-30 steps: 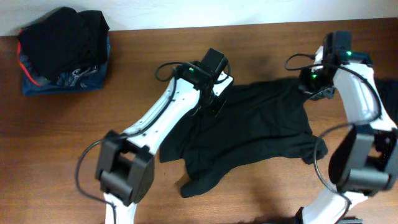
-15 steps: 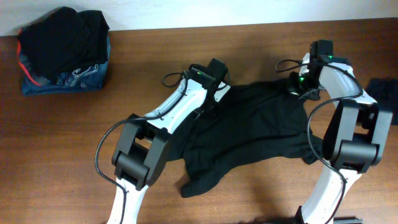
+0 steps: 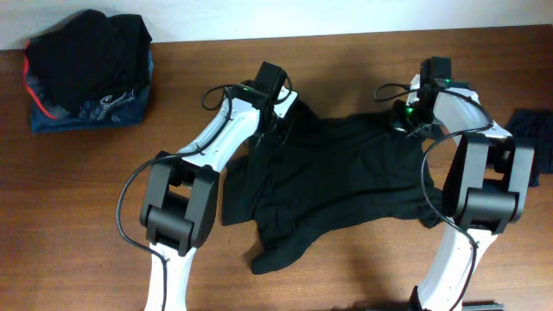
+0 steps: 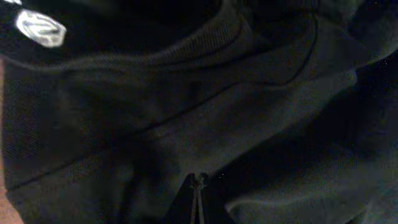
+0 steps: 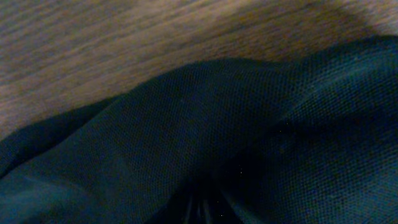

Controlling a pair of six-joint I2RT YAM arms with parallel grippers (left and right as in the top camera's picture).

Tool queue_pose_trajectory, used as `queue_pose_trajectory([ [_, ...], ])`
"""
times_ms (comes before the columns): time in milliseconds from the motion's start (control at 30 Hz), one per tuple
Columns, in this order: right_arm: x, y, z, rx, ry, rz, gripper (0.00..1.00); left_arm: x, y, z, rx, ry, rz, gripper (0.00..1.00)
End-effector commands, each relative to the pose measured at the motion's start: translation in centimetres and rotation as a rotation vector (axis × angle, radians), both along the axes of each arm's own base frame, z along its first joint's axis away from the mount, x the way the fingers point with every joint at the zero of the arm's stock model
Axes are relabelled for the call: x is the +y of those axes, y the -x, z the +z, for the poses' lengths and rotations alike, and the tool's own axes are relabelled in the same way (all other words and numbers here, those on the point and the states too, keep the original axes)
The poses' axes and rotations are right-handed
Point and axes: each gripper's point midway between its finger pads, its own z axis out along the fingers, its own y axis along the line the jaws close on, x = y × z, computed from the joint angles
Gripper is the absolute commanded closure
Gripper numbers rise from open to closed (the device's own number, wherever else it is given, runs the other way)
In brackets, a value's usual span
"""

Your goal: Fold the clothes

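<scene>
black t-shirt [image 3: 346, 186] lies crumpled on the wooden table [image 3: 104, 199], centre of the frame; left gripper [image 3: 275, 121] is clenched on its upper left edge, right gripper [image 3: 408, 123] clenched on its upper right edge

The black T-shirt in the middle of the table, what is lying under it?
Only the brown wooden table shows around the black T-shirt, which lies spread and wrinkled on it. Whether anything else lies beneath cannot be seen: the fabric covers that area completely.
</scene>
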Motion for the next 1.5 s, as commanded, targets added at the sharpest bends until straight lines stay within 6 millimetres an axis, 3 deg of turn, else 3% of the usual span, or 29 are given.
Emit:
queue_pose_trajectory([
  [0,0.5,0.0,-1.5,0.025,-0.014,0.003,0.92,0.7,-0.6,-1.6,0.029,0.012,0.023,0.99],
  [167,0.5,-0.5,-1.4,0.004,-0.011,0.002,0.92,1.3,-1.0,-2.9,0.058,0.042,0.035,0.99],
  [533,0.2,-3.0,-0.8,-0.099,0.003,-0.001,0.92,4.7,-5.8,-3.1,-0.058,0.081,0.093,0.99],
  [667,0.4,-3.3,-1.0,-0.109,0.005,0.005,0.91,5.8,-6.6,-4.9,-0.063,0.077,0.105,0.99],
  [833,0.4,-3.0,-2.8,-0.078,0.007,0.003,0.91,7.1,-6.0,-8.9,0.003,0.052,0.125,0.99],
  [967,0.2,-2.7,-4.4,-0.050,0.022,-0.001,0.91,7.8,-6.1,-9.9,0.000,0.019,0.118,0.99],
  [1100,-1.2,-2.6,-4.9,-0.038,0.098,-0.021,0.91,9.5,-7.3,-9.9,-0.057,-0.069,0.155,0.99],
  [1300,-1.3,-2.6,-4.9,-0.039,0.105,-0.023,0.89,13.0,-9.3,-9.6,-0.153,-0.216,0.233,0.99],
  [1467,-1.4,-2.8,-4.9,-0.047,0.107,-0.023,0.74,17.0,-11.0,-9.1,-0.192,-0.232,0.315,0.99],
])
